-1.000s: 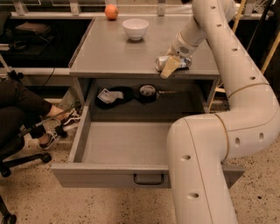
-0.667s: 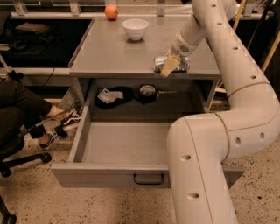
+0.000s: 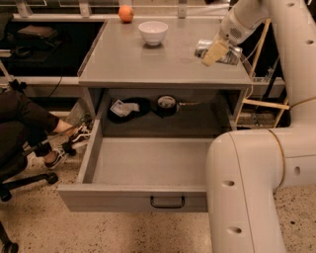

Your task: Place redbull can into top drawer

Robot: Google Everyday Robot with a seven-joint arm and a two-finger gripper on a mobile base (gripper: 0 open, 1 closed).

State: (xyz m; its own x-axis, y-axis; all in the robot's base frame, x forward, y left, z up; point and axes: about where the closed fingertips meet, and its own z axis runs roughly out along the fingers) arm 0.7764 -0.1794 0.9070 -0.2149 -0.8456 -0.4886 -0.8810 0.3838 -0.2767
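The redbull can [image 3: 231, 52], slim and silvery, is held on its side in my gripper [image 3: 216, 52] just above the right part of the grey cabinet top [image 3: 148, 64]. A tan finger [image 3: 214, 53] covers the can's middle. The top drawer [image 3: 148, 165] is pulled wide open below, its inside bare, with the dark handle [image 3: 168, 202] on the front panel. My white arm comes down from the upper right and its large lower links fill the right foreground.
A white bowl [image 3: 153, 32] and an orange fruit [image 3: 126, 13] sit at the back of the cabinet top. Dark objects [image 3: 165, 105] lie in the recess behind the drawer. A seated person's legs and shoes [image 3: 59, 141] are at the left, close to the drawer's side.
My gripper has moved up and to the right over the cabinet top, and the can has moved with it. The drawer stays open as before.
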